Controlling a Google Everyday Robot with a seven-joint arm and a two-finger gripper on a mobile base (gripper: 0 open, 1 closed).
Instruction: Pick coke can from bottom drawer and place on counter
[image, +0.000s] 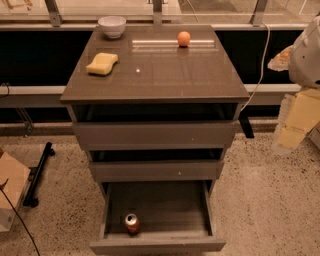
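Observation:
The coke can stands upright in the open bottom drawer, near its front left corner. The counter is the glossy brown top of the cabinet above it. My gripper hangs at the right edge of the view, beside the cabinet higher than the counter. It is well away from the can and holds nothing that I can see. The white arm shows above it.
On the counter lie a yellow sponge at the left, a white bowl at the back left and an orange ball at the back. The two upper drawers are slightly open. A cardboard box and a black bar are on the floor at the left.

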